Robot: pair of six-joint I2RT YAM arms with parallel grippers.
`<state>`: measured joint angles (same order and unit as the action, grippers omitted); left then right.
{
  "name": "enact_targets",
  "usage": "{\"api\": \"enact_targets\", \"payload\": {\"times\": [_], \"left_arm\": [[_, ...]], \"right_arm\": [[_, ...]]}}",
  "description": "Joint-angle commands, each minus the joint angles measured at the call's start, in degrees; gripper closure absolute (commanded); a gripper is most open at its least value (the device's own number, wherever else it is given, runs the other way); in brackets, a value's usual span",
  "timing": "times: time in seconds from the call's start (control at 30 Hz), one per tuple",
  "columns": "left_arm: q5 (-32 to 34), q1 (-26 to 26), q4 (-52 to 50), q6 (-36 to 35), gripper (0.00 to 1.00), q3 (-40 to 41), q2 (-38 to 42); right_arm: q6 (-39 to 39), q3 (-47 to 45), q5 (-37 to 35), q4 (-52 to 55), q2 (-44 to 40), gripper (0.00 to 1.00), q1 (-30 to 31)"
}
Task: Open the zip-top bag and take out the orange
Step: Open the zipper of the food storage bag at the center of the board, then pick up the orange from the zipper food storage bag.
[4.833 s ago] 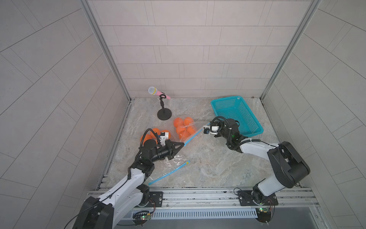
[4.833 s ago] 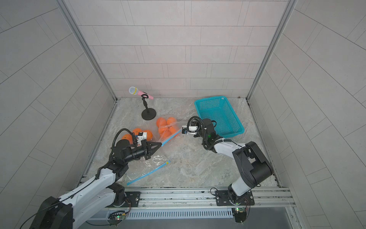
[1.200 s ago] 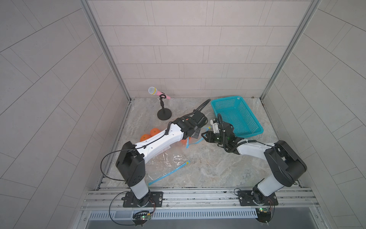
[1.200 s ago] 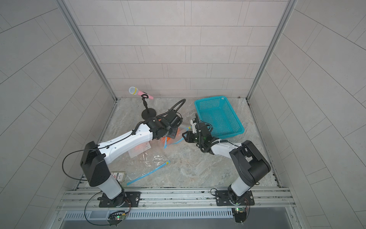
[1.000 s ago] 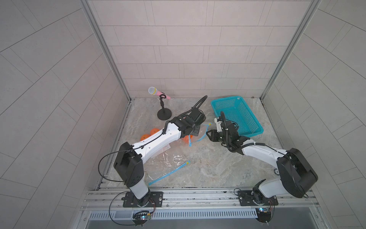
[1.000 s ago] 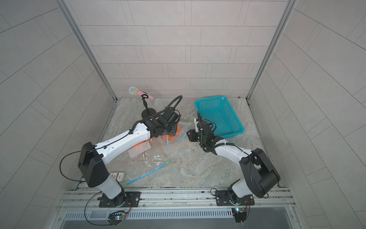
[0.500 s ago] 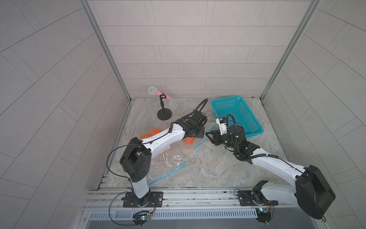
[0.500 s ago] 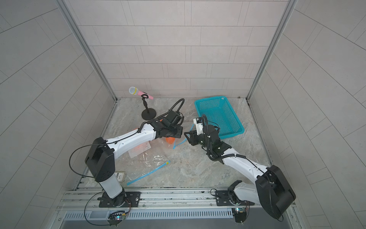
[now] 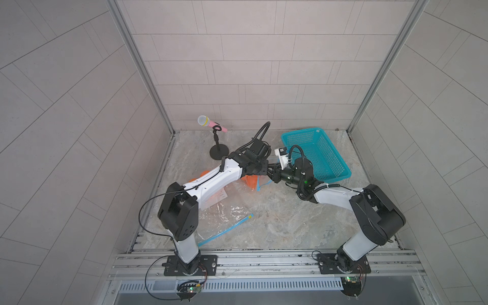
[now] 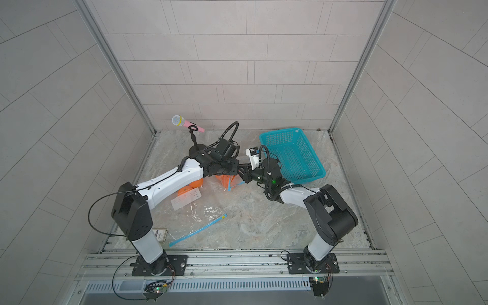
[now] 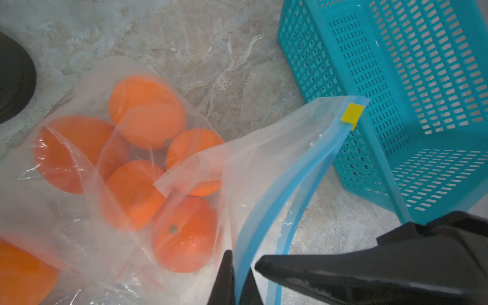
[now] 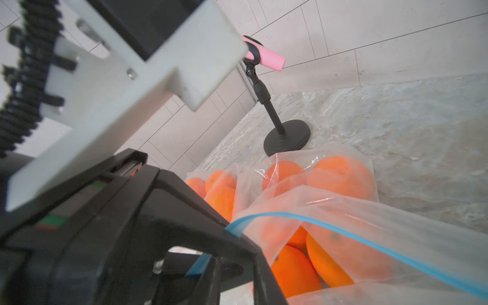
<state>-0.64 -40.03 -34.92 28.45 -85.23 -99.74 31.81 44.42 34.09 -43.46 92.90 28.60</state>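
A clear zip-top bag (image 11: 264,163) with a blue zip strip holds several oranges (image 11: 184,232) and lies mid-table in both top views (image 9: 252,182) (image 10: 224,182). My left gripper (image 11: 237,266) is shut on one blue lip of the bag's mouth and holds it up off the table (image 9: 266,169). My right gripper (image 9: 272,175) meets it tip to tip. One black right finger (image 11: 343,272) lies across the other blue lip. How wide its jaws stand does not show. The oranges (image 12: 340,177) show through the plastic in the right wrist view.
A teal basket (image 9: 301,131) (image 11: 396,105) stands just right of the grippers. A pink microphone on a black stand (image 9: 218,152) (image 12: 266,59) is behind the bag. A flat clear bag (image 9: 224,211) with a white label lies front-left, and more oranges (image 10: 190,188) sit under my left arm.
My left arm has swung from the front left to the bag and pinched its zip lip. In the last half second the right gripper has drawn in against the left one.
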Motion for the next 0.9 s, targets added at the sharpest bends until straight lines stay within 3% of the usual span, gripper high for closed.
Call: {"api": "enact_targets", "payload": {"times": [0.0, 0.17, 0.3, 0.37, 0.43, 0.63, 0.77, 0.87], "left_arm": [[-0.72, 0.89, 0.04, -1.55, 1.0, -1.69, 2.95], [-0.76, 1.42, 2.32, -1.16, 1.0, -1.59, 2.69], [-3.08, 1.47, 0.95, -1.32, 1.0, -3.9, 1.5], [-1.09, 1.54, 0.17, -1.29, 1.0, -4.65, 1.63], [-3.45, 1.54, 1.68, -1.37, 1.0, -3.75, 1.58], [-5.64, 1.84, 2.18, -1.16, 1.0, -3.44, 0.19], [-6.31, 2.17, -0.24, -1.73, 1.0, -4.02, 0.2], [-5.77, 2.24, -0.25, -1.82, 1.0, -2.89, 0.77]], "right_arm": [[-6.12, 1.66, -2.46, 5.34, -0.4, 0.73, 0.12], [-10.21, 0.81, -7.84, 9.03, 0.75, 0.75, 2.27], [-10.51, 5.02, -6.99, 12.58, 5.01, 0.77, 2.52], [-10.63, 4.86, -7.53, 10.97, 6.57, 0.75, 2.49], [-11.46, 4.5, -9.0, 9.47, 7.11, 0.71, 2.85], [-15.12, 9.11, -2.33, 16.27, 10.05, 0.66, 3.12], [-16.28, 10.62, -22.65, 35.67, 6.02, 0.63, 3.08], [-12.64, 6.86, -26.28, 37.74, 1.63, 0.62, 1.17]]}}
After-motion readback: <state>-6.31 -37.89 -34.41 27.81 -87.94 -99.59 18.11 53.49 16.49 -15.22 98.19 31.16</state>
